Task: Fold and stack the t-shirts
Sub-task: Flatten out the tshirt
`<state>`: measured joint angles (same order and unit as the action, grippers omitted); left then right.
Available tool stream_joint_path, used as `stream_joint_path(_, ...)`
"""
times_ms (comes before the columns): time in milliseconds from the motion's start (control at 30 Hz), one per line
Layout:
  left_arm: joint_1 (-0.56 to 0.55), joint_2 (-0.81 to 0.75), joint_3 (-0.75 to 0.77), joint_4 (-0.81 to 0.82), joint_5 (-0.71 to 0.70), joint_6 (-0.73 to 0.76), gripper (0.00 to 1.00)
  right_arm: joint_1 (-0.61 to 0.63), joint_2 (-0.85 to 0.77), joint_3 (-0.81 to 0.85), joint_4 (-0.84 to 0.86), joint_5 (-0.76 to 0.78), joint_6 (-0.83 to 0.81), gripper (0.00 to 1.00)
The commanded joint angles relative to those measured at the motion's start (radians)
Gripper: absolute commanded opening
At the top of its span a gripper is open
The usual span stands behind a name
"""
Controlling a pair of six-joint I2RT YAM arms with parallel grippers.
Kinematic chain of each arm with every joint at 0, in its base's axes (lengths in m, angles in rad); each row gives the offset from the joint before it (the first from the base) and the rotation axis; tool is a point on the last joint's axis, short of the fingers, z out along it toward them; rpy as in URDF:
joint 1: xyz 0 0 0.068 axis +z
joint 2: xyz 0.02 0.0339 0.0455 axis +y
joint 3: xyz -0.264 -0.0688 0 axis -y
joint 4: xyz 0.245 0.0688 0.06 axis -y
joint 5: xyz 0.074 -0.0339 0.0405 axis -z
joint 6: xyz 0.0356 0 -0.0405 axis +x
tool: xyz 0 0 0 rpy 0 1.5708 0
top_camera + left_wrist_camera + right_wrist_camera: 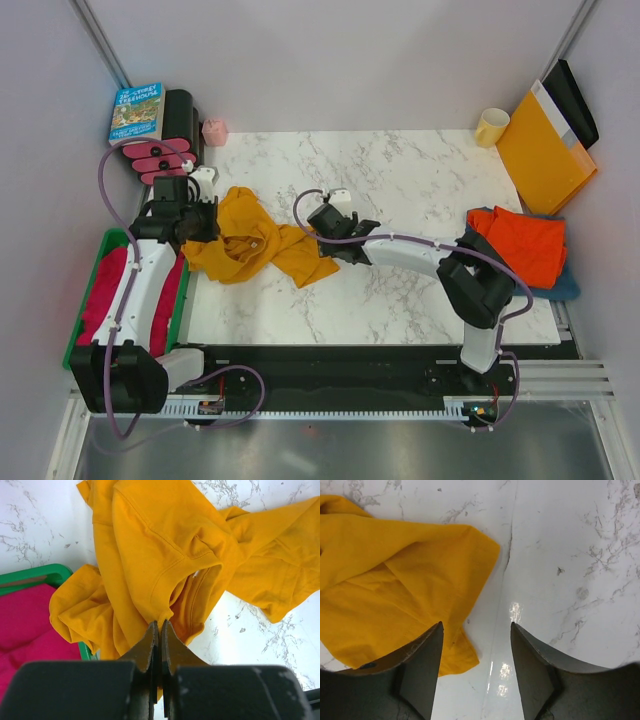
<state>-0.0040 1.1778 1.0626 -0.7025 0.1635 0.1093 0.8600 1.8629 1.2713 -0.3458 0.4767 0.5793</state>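
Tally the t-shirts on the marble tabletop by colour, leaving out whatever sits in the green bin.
yellow t-shirt: 1
orange-red t-shirt: 1
blue t-shirt: 1, mostly hidden under the orange-red one
Total: 3

White marbled tabletop (400,170) — plain pale walls (330,60) on three sides; glare spots (515,612).

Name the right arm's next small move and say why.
Probably lower the right gripper and nudge it toward the cloth, then close on the corner of the yellow shirt. Its jaws stand open, with that corner lying just inside one finger and bare table under the rest. The left gripper is shut on the shirt's opposite side.
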Motion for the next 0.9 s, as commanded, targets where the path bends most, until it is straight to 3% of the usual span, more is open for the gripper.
stream_joint_path(0, 0.002, -0.035, -0.009, 0.017, 0.018, 0.007, 0.02, -0.001, 0.033, 0.046, 0.041, -0.027, 0.010, 0.65)
stream_joint_path(267, 0.002, -0.026, -0.013, 0.017, 0.011, 0.007, 0.02, -0.003, 0.111, 0.074, 0.062, -0.064, 0.017, 0.64)
stream_joint_path(367, 0.002, -0.021, -0.010, 0.018, 0.011, 0.010, 0.02, -0.003, 0.130, 0.073, 0.062, -0.069, 0.028, 0.59)
stream_joint_path(467, 0.002, -0.020, -0.010, 0.018, 0.008, 0.010, 0.02, -0.003, 0.137, 0.059, 0.060, -0.061, 0.043, 0.46)
stream_joint_path(567, 0.002, -0.020, -0.013, 0.021, 0.010, 0.009, 0.02, -0.003, 0.128, 0.042, 0.062, -0.046, 0.059, 0.13)
stream_joint_path(633, 0.002, -0.021, -0.016, 0.023, 0.011, 0.007, 0.02, -0.003, 0.114, 0.031, 0.062, -0.036, 0.065, 0.01)
stream_joint_path(867, 0.002, -0.036, -0.010, 0.028, -0.001, 0.006, 0.02, -0.013, 0.000, 0.000, 0.019, 0.068, 0.041, 0.00)
